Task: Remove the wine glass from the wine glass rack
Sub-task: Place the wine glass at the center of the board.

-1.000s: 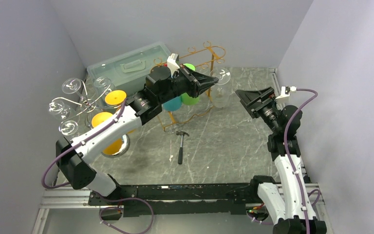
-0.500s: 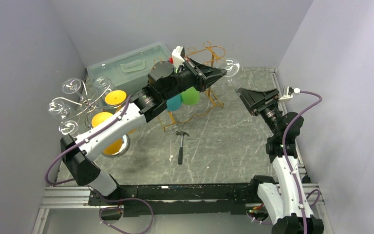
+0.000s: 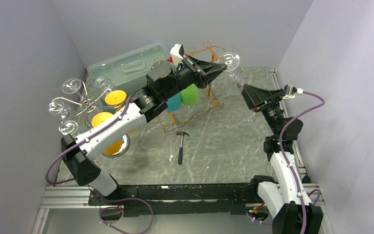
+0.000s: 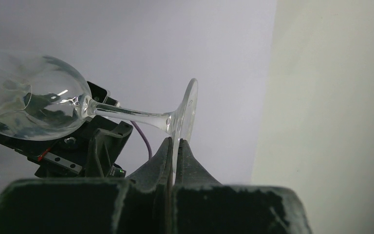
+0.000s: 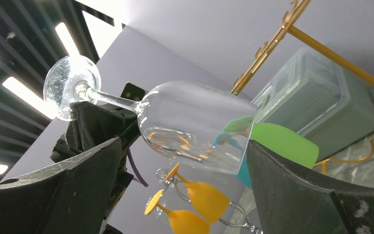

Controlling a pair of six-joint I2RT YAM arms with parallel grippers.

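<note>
My left gripper (image 4: 175,146) pinches the glass (image 4: 34,97) by its foot, jaws nearly closed, so the bowl pokes between the wide-open, empty jaws of the right gripper (image 5: 184,142). It is seemingly clear of the rack (image 5: 272,41).

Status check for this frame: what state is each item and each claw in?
wine glass: off the gold rack, tilted near horizontal, empty.
left claw: shut on the glass's foot.
right claw: wide open, by the bowl.
bin: lid shut.
hammer: lying flat on the table.
</note>
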